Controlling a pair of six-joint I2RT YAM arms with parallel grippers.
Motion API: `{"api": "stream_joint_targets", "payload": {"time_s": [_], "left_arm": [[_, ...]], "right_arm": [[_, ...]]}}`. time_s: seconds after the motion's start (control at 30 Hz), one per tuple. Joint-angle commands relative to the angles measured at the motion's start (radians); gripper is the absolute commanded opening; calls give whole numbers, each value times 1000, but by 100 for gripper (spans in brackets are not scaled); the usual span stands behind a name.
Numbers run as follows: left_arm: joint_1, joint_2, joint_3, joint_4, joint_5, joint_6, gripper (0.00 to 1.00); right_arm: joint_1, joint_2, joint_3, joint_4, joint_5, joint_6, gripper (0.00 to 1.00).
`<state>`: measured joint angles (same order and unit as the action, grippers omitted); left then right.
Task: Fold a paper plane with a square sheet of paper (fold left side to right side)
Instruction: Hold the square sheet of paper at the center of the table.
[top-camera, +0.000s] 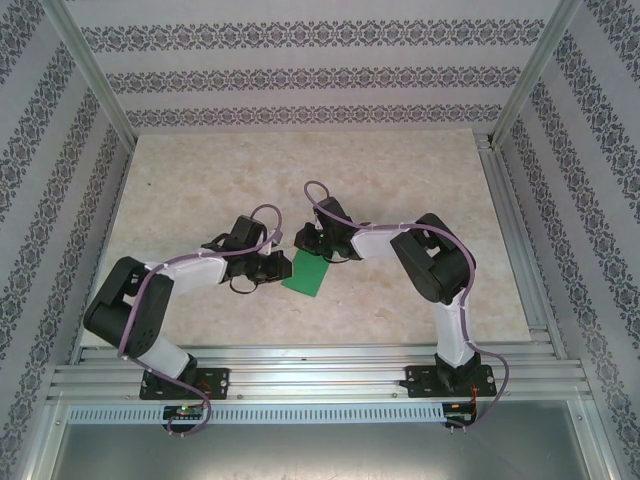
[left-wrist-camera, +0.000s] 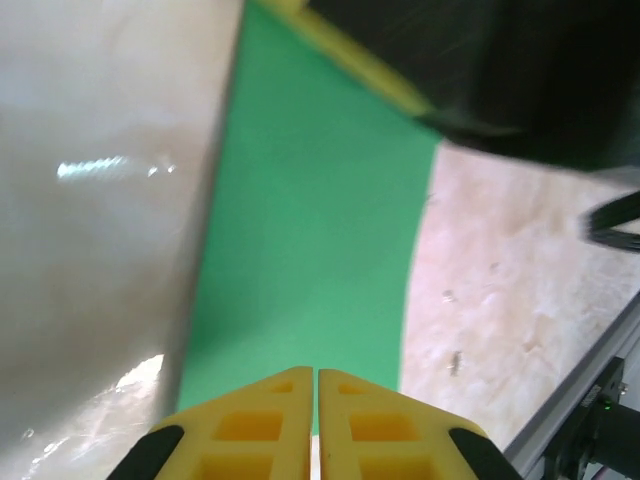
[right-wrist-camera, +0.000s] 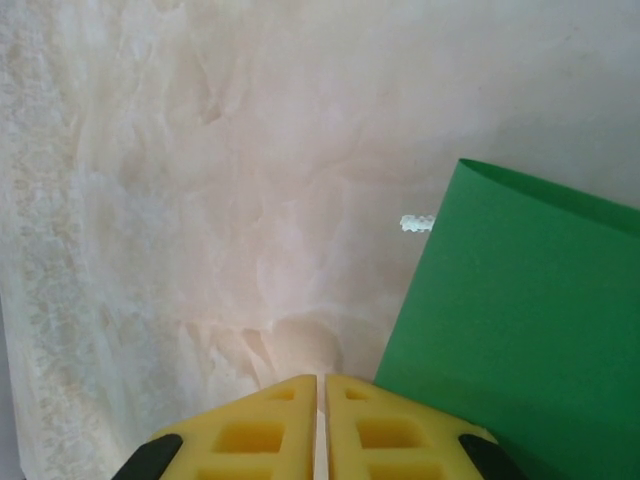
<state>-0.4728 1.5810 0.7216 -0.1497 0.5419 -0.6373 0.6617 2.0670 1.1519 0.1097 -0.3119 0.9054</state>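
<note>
Note left gripper (left-wrist-camera: 317, 372) jaws clenched, tips at the near edge of the square sheet of paper (left-wrist-camera: 310, 230); cannot confirm any pinch on it. Note right gripper (right-wrist-camera: 321, 378) jaws clenched too, tips over the table (right-wrist-camera: 180, 200), just beside the sheet's edge. See the sheet folded to a narrow rectangle, flat mid-table between both grippers, long axis near-left to far-right in the top view. Count one sheet, two grippers.

High rear overview; close wrist views over paper (top-camera: 306, 275)
</note>
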Motion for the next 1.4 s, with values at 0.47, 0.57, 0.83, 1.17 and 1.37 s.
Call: {"api": "stream_joint_targets", "payload": {"time_s": [0.47,0.57,0.83,1.17,1.37], "left_arm": [[-8,102,-44,17,-81,28,5],[-9,96,-46,6,-94,34,5],[-10,91,-46,-11,-112,39,4],[-9,97,-43,-43,-149,55,2],[-10,108,-51,-49,-167,62,1]], "right_arm": [[27,-160,9,-134,44,-90,16],[40,-174,-32,-89,21,-57,11],[95,-81,-48,-3,29,44,6],[101,-10,-12,-75,71,4,6],[68,-8,19,-147,121,-97,6]]}}
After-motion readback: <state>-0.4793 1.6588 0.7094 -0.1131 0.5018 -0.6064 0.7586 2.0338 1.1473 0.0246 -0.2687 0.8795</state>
